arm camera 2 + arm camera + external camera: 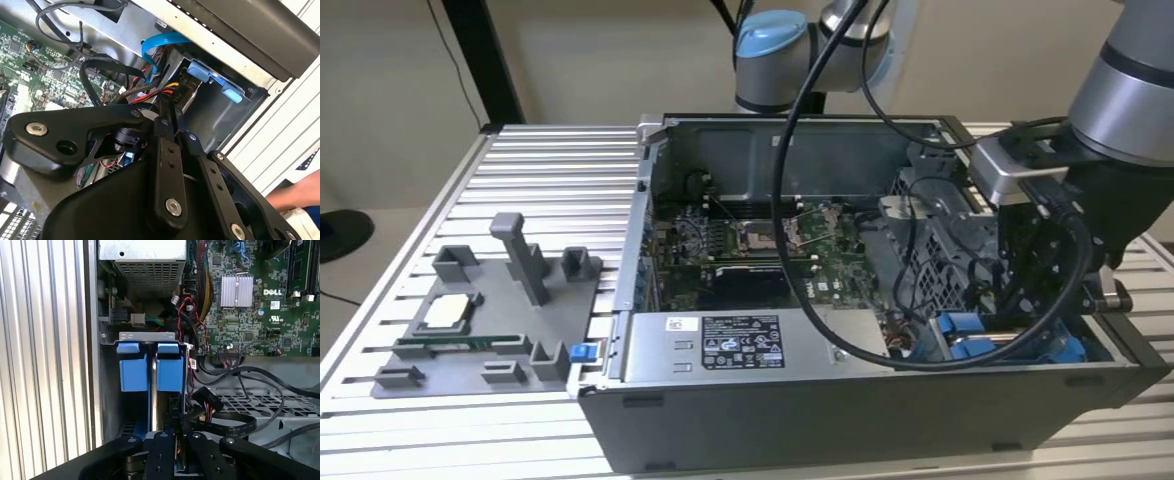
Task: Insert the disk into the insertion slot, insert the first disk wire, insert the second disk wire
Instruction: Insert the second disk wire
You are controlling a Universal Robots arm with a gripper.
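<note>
I am reaching my gripper [177, 437] down into the open computer case [854, 420], and its black fingers [167, 150] are standing close together at the near end of the insertion slot [147, 335]; whether they are pinching a connector there, I cannot tell. The disk [153, 390] is sitting edge-up in that bay between its two blue frame tabs [134, 365], so I am judging it already seated.

The risk I am weighing is the wiring. A red, yellow and black wire bundle [155, 92] and a flat black cable [225, 422] are crowding just beside my fingers, and a loop could be snagging a link as I move, or a plug could be meeting its socket tilted and bending.

Farther off, the motherboard [250, 315] is lying on the case floor and the grey power-supply box [734, 345] against the near wall.

The case is resting on a ribbed aluminium surface [547, 170] beside a grey parts fixture [487, 320], with a plain beige wall [587, 60] behind.
</note>
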